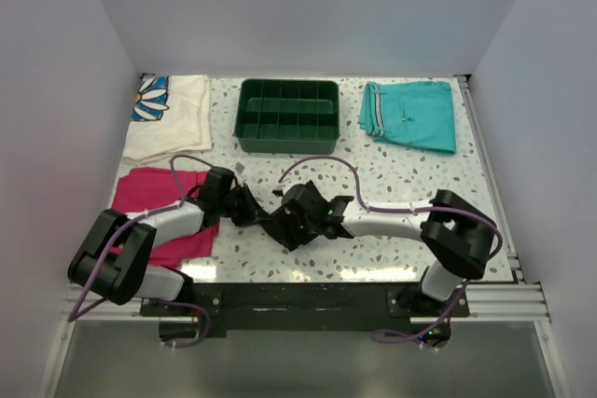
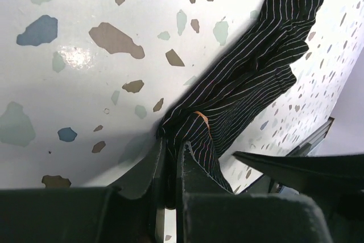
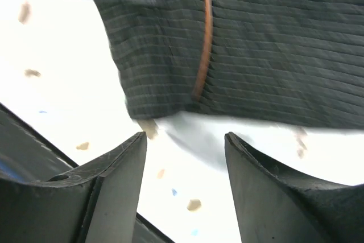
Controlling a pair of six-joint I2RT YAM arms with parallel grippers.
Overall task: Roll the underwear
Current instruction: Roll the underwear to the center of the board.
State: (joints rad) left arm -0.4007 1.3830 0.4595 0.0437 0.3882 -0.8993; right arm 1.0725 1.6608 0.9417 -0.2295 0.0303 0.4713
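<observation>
The underwear (image 2: pixel 244 78) is black, finely striped fabric with an orange tag, lying crumpled on the speckled table (image 1: pixel 401 170) near the front middle, seen as a dark bunch (image 1: pixel 275 216) from above. My left gripper (image 2: pixel 172 151) is shut on a bunched end of the underwear, fabric pinched between its fingers. My right gripper (image 3: pixel 185 140) stands open just short of the underwear (image 3: pixel 273 44), whose orange-edged hem shows above its fingers; nothing lies between them. From above, both grippers meet over the fabric, left gripper (image 1: pixel 244 204) and right gripper (image 1: pixel 291 221).
A magenta folded cloth (image 1: pixel 154 193) lies under the left arm at the front left. A green divided tray (image 1: pixel 287 116) stands at the back centre, teal shorts (image 1: pixel 412 116) at the back right, a white flowered cloth (image 1: pixel 170 116) at the back left.
</observation>
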